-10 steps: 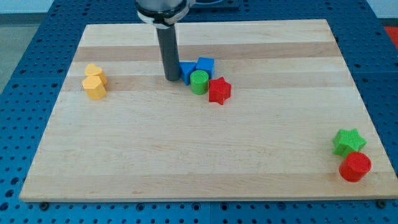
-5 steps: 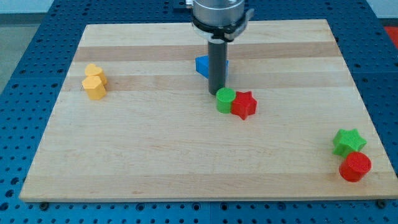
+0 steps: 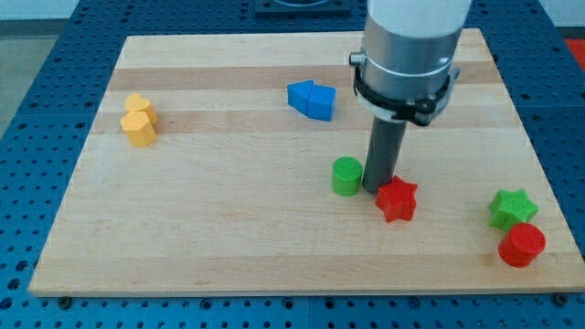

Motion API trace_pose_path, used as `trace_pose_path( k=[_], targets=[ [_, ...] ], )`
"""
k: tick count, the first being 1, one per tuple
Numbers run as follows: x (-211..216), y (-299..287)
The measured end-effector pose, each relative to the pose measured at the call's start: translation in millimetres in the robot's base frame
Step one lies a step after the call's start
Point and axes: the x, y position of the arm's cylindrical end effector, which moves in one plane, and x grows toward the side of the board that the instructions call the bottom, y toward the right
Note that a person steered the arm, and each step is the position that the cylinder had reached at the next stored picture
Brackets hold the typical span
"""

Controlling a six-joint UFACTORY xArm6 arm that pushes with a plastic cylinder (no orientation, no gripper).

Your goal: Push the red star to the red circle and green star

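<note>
The red star [image 3: 398, 199] lies right of the board's middle, toward the view's bottom. My tip [image 3: 376, 189] stands against its upper left edge, between it and a green cylinder [image 3: 346, 175] just to the left. The green star [image 3: 511, 208] sits near the board's lower right corner with the red circle [image 3: 522, 245] touching it just below. The red star is well to the left of that pair.
Two blue blocks [image 3: 311, 99] sit together near the board's top centre. Two yellow blocks [image 3: 139, 120] sit together at the left. The wooden board [image 3: 228, 219] rests on a blue perforated table; its right edge is close to the green star.
My tip has moved right and toward the view's bottom, pushing the red star and green cylinder that way. The red star now sits apart from the cylinder, closer to the green star.
</note>
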Motion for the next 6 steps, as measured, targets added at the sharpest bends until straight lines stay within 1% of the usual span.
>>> trace_pose_path(
  k=[2,3,6],
  targets=[
    [34,0],
    [40,7],
    [50,70]
  ],
)
